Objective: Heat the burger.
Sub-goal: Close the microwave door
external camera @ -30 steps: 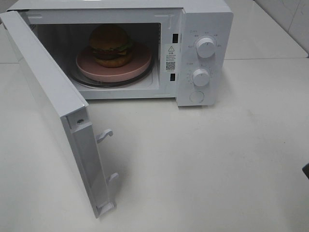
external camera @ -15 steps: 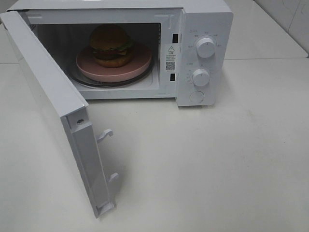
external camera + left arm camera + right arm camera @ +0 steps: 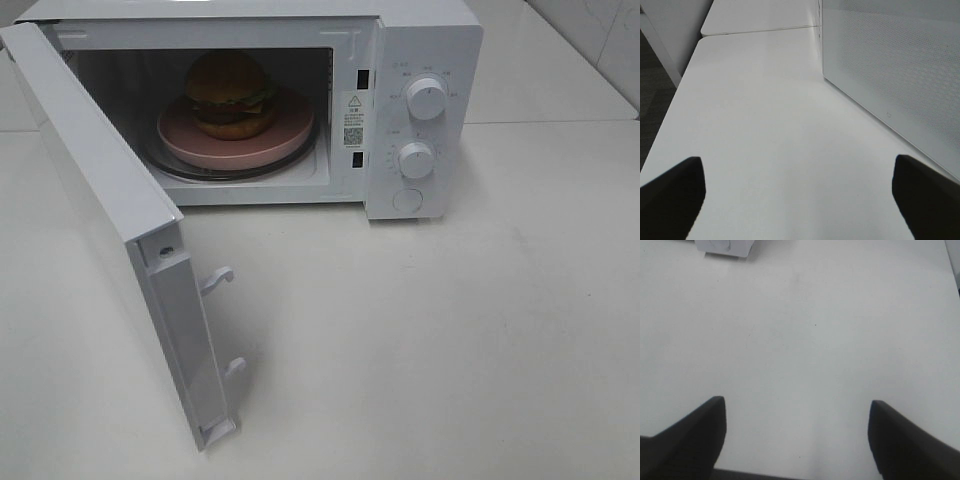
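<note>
The burger (image 3: pixel 230 92) sits on the pink plate (image 3: pixel 178 142) inside the microwave (image 3: pixel 430 45), ready for heating, but its door (image 3: pixel 100 190) stands swung open, near left. The left gripper (image 3: pixel 797 162) and right gripper (image 3: pixel 796 404) hover with jaws apart, empty.

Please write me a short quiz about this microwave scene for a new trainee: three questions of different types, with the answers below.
1. True or false: the door of the microwave is closed.
2. Multiple choice: the burger sits on A) a metal tray, B) a pink plate inside the microwave, C) a paper napkin.
3. Fill in the missing word: the jaws of the left gripper and of the right gripper are both ____ and hold nothing.

Key: 1 false; 2 B; 3 open.
</note>
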Available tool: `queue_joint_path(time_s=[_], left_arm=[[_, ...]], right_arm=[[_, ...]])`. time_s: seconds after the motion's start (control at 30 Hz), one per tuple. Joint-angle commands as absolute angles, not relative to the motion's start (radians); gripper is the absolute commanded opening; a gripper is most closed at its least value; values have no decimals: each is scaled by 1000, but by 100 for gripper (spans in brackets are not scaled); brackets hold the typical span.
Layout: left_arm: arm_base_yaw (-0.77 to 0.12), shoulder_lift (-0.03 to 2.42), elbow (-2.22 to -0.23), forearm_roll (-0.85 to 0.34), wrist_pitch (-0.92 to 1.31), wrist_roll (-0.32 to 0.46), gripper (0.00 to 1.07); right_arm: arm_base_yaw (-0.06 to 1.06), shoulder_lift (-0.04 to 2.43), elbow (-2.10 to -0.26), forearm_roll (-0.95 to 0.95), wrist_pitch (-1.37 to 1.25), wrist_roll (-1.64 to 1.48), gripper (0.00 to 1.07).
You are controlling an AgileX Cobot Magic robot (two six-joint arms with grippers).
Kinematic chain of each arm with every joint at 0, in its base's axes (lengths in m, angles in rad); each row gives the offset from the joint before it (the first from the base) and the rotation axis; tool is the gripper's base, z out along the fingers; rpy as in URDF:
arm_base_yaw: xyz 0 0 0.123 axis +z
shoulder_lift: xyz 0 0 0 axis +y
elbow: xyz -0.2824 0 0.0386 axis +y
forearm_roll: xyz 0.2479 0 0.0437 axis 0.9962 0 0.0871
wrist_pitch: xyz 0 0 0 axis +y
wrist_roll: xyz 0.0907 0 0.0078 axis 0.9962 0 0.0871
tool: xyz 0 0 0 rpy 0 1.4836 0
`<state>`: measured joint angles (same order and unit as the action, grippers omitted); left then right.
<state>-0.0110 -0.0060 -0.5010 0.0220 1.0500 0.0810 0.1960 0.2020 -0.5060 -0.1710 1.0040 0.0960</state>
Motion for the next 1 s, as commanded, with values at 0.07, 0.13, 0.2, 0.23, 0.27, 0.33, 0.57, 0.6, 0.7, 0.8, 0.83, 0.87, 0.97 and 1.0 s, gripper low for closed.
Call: queue_joint_path(time_s=[0.07, 0.13, 0.2, 0.23, 0.27, 0.33, 0.57, 0.6, 0.7, 0.8, 0.83, 0.87, 0.97, 1.0], left_arm=[[-15, -28, -498, 18, 1041, 79, 94], [-15, -28, -498, 18, 1041, 79, 94], [-15, -28, -498, 18, 1041, 79, 94], [-15, -28, -498, 18, 1041, 79, 94], [-15, -28, -498, 18, 1041, 79, 94], [-15, -28, -498, 18, 1041, 79, 94], [-15, -25, -498, 17, 1041, 79, 94], [-15, -25, -498, 17, 1041, 79, 94], [-15, -25, -498, 17, 1041, 79, 94], [-15, -25, -498, 17, 1041, 79, 94], [-15, -25, -498, 17, 1041, 79, 94], [-15, -25, -498, 17, 1041, 79, 94], [-15, -25, -498, 17, 1041, 79, 94], [-15, -25, -498, 17, 1041, 79, 94]], right_arm=[[135, 108, -503, -153, 1008, 75, 76], [117, 77, -503, -153, 1008, 75, 76], [106, 61, -503, -153, 1008, 75, 76], [87, 33, -503, -153, 1008, 76, 76], [77, 17, -503, -153, 1008, 76, 76], [58, -16, -503, -153, 1008, 76, 76], [37, -30, -503, -149, 1008, 76, 76], [37, -30, -503, -149, 1008, 76, 76], [37, -30, -503, -149, 1008, 76, 76], [37, -30, -503, -149, 1008, 76, 76], [37, -30, -503, -149, 1008, 76, 76], [37, -30, -503, -149, 1008, 76, 76], [37, -30, -503, -149, 1008, 76, 76], [37, -30, -503, -149, 1008, 76, 76]])
